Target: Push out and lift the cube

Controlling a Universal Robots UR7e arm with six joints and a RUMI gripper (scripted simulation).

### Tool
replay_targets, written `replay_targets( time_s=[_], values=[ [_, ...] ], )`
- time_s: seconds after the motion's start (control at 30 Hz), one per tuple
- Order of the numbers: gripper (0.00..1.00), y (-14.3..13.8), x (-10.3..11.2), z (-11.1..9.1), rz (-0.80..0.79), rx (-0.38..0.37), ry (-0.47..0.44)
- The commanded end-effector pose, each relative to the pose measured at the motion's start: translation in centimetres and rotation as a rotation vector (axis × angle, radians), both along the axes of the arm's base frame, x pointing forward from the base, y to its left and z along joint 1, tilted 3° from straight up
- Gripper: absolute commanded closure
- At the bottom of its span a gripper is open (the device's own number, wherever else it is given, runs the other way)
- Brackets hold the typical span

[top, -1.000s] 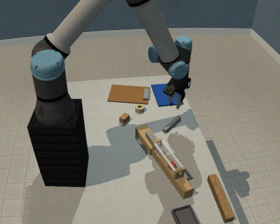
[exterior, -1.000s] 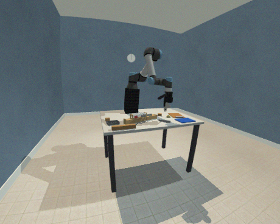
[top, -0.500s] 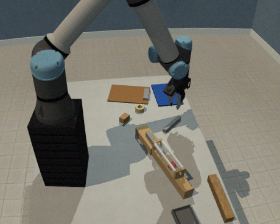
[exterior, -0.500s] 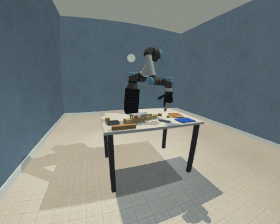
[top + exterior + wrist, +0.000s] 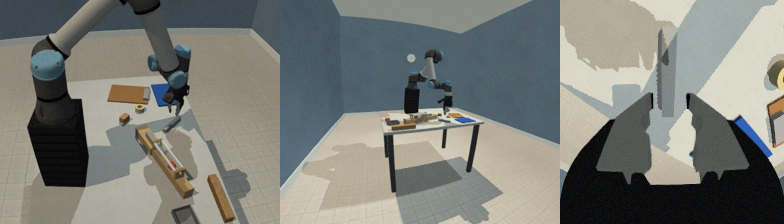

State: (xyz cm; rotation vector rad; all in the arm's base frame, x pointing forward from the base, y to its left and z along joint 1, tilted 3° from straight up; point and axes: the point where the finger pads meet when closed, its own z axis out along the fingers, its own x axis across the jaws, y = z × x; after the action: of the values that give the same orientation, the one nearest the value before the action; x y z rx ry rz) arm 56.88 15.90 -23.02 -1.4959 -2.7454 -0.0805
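Observation:
A long wooden channel [image 5: 159,161] [image 5: 420,119] lies diagonally on the white table [image 5: 97,195]. White rails form its roof, and a small red cube [image 5: 172,164] sits inside, toward its near end. A grey stick [image 5: 171,123] [image 5: 444,120] [image 5: 666,65] lies flat on the table beyond the channel's far end. My gripper [image 5: 173,111] [image 5: 444,113] [image 5: 669,94] hangs above the stick, fingers pointing down and a little apart, with nothing between them. In the wrist view the stick shows through the gap, below the fingertips.
A brown clipboard [image 5: 128,94] [image 5: 777,117], a blue mat [image 5: 159,94] [image 5: 752,135], a yellow ring [image 5: 139,108] [image 5: 778,75] and a small brown block [image 5: 124,118] lie at the back. A wooden bar [image 5: 220,197] and a grey tray [image 5: 185,215] lie near the front right edge. The black robot base [image 5: 58,143] stands at the left.

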Motion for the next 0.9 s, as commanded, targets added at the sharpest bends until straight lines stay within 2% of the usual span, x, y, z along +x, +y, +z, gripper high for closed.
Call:
replay_targets(
  time_s=[0.0,0.13,0.47,0.87],
  values=[
    [0.78,0.2,0.3,-3.0,0.0,0.0,-0.002],
    [0.78,0.2,0.3,-4.2,0.0,0.0,-0.002],
    [0.78,0.2,0.3,-4.7,0.0,0.0,-0.002],
    [0.78,0.3,0.3,-6.7,0.0,0.0,-0.002]
  ],
)
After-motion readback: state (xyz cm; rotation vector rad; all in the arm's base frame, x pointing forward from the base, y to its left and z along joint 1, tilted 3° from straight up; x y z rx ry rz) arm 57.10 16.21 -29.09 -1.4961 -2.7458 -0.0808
